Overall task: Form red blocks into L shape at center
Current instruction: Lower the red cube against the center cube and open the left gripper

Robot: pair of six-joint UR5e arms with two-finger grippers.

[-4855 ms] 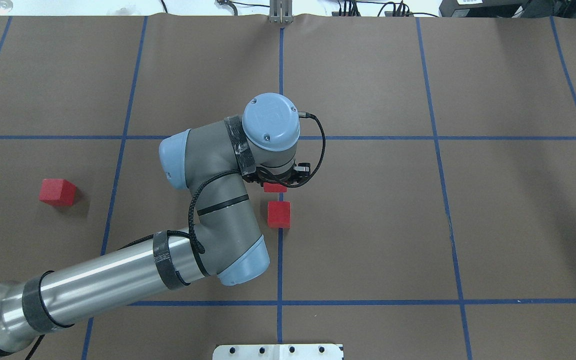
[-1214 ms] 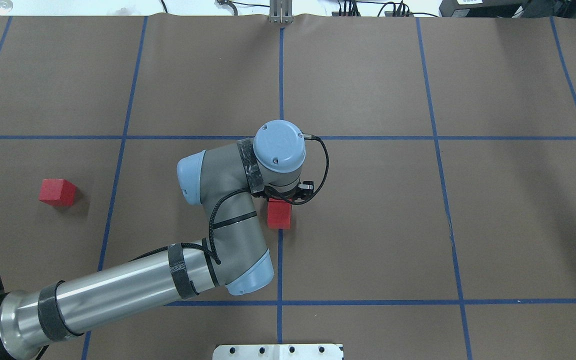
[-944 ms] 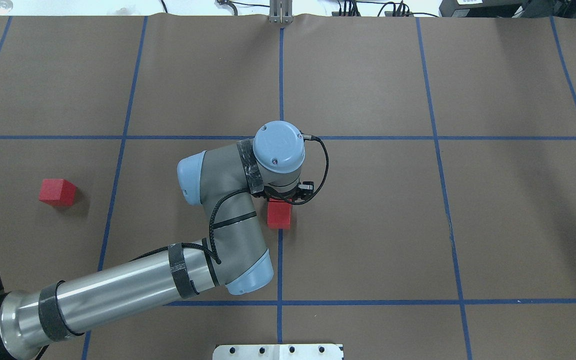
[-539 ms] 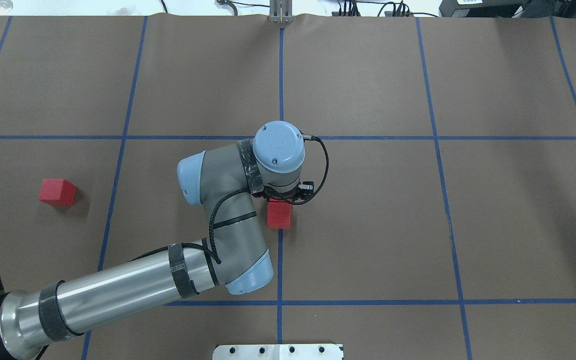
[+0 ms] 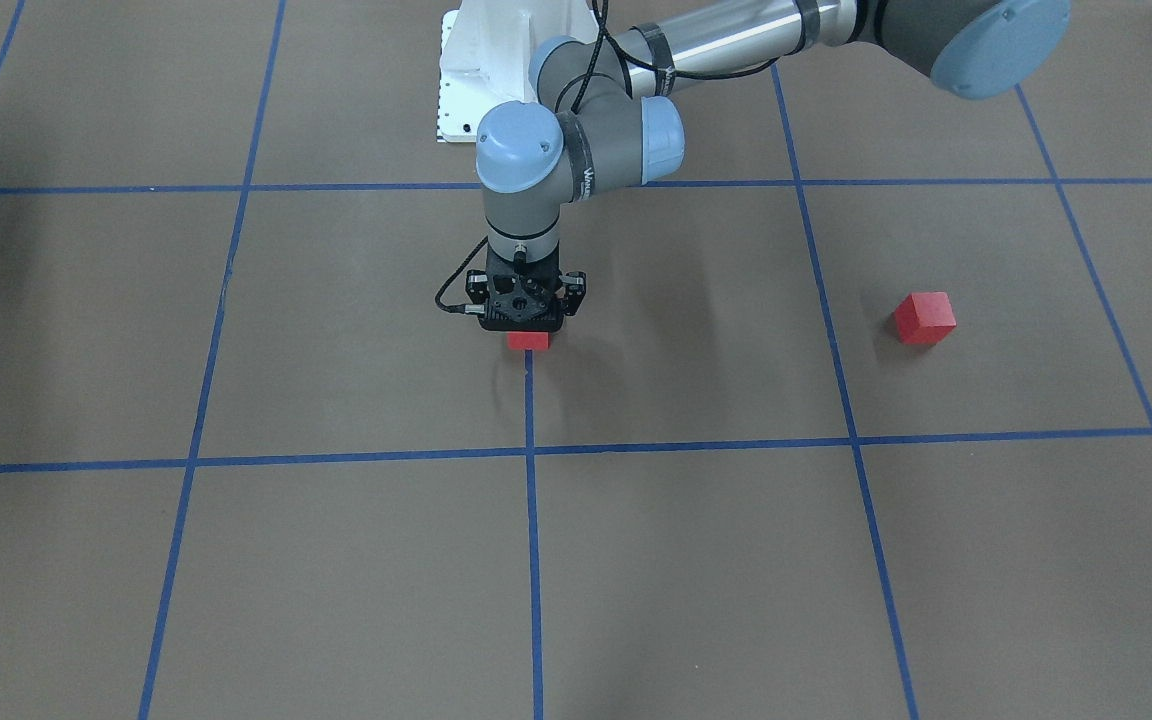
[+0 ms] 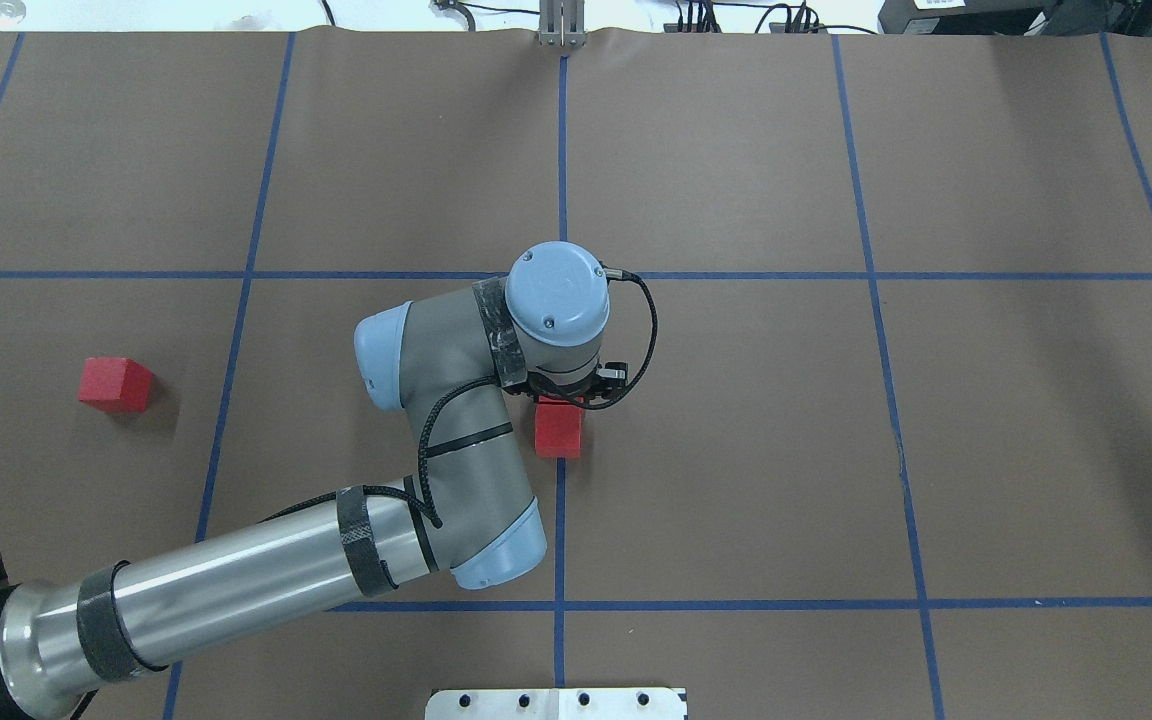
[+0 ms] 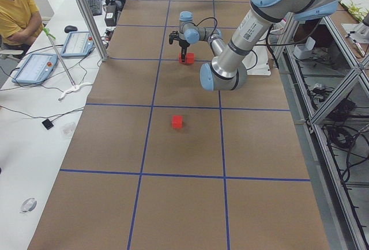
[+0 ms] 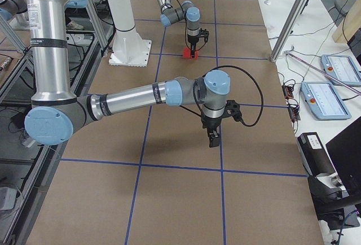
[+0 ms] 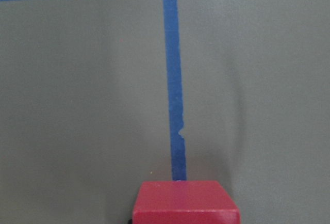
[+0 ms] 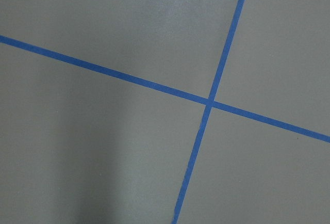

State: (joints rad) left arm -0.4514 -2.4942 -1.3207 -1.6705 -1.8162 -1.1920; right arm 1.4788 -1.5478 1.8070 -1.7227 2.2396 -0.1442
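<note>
In the overhead view, a small matte red cube point(image 6: 115, 385) is sitting alone at middle left, well apart from the others. Near frame centre the left gripper point(image 5: 526, 326) is pointing straight down onto a second red cube point(image 5: 528, 341). Its fingers are clamping it. A third red cube point(image 6: 558, 432) is lying just below, apparently touching the second, on a blue tape line point(image 6: 562, 150). In the right-side view the right gripper point(image 8: 213, 139) is hanging above the brown table point(image 8: 169, 200) at centre; finger spacing is unclear.

Robotics lab: blue-taped grid table point(image 6: 736, 450), teach pendants point(image 7: 34, 68), aluminium frames point(image 7: 86, 14).
</note>
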